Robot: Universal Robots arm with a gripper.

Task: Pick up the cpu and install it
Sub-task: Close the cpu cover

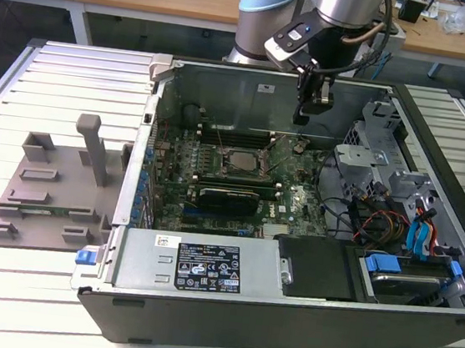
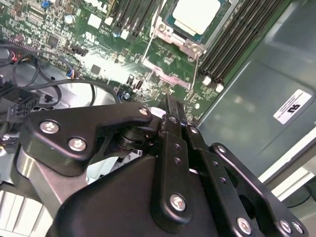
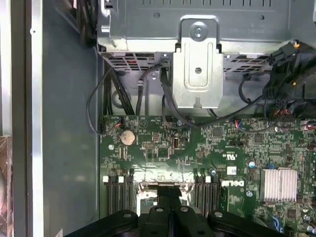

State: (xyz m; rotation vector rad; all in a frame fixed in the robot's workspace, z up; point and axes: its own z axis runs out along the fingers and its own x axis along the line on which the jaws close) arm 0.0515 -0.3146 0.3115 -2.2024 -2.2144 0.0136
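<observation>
The cpu [image 1: 241,161] is a pale silver square lying flat in its socket on the green motherboard [image 1: 296,206] inside the open computer case. In the second wrist view the cpu [image 2: 196,14] shows with a metal socket frame [image 2: 173,42] around and beside it. My black gripper [image 1: 311,107] hangs over the case, above and toward the exterior view's right of the cpu, clear of the board. Its fingers [image 2: 174,123] are pressed together with nothing between them. In the first wrist view the gripper's fingers show in front of the socket, between the two banks of memory slots [image 3: 118,190].
A grey plastic fixture [image 1: 53,196] with raised blocks lies on the slatted table at the exterior view's left. A long black expansion card [image 1: 228,197] sits in front of the socket. Drive cage [image 1: 385,166], cables [image 1: 378,224] and a metal bracket [image 3: 198,69] crowd the case's right side.
</observation>
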